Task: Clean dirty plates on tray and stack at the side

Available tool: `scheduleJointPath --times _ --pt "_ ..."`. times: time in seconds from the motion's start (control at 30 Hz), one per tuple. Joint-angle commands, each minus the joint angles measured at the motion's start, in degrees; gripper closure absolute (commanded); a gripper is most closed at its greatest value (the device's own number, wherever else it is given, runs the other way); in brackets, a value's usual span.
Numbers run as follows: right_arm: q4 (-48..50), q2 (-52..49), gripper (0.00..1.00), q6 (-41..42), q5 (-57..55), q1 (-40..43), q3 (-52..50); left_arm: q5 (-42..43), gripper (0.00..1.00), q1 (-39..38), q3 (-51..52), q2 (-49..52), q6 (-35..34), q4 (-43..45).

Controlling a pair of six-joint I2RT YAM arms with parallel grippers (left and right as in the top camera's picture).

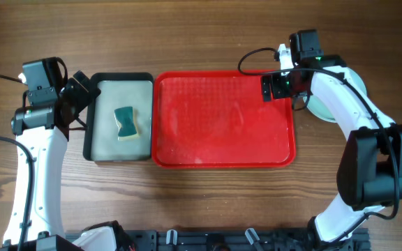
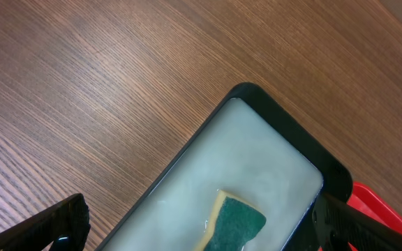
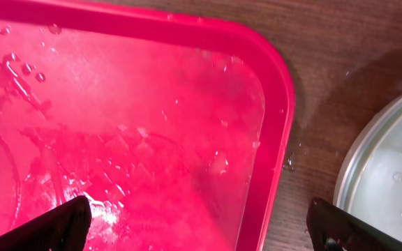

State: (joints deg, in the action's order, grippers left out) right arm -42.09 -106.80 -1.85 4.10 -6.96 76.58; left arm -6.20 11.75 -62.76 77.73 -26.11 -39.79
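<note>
Since the tray (image 1: 222, 132) lies bare and wet, I judge cleaning done and the stacking step at its end. Plates (image 3: 389, 164) rest on the surface just beside the tray's right rim, pale and wet; I cannot tell their count. Right gripper (image 3: 199, 224) hovers over the tray's far right corner, jaws apart, empty. Left gripper (image 2: 201, 226), jaws apart, hangs by the far left corner of the sponge's tub. The next move calls for lifting both arms clear.

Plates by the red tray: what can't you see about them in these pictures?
Overhead: the right arm covers most of the plates, so their number is unclear.
Right wrist: the picture's edge cuts them off; only one wet rim shows.
Left wrist: no plates; the bottom edge cuts off the sponge.
</note>
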Motion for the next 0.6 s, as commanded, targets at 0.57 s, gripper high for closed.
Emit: scheduleJointPath --times 0.57 --pt "7.04 0.24 0.00 -1.01 0.72 0.07 -0.20 -0.55 0.00 0.33 -0.90 -0.11 -0.72 0.15"
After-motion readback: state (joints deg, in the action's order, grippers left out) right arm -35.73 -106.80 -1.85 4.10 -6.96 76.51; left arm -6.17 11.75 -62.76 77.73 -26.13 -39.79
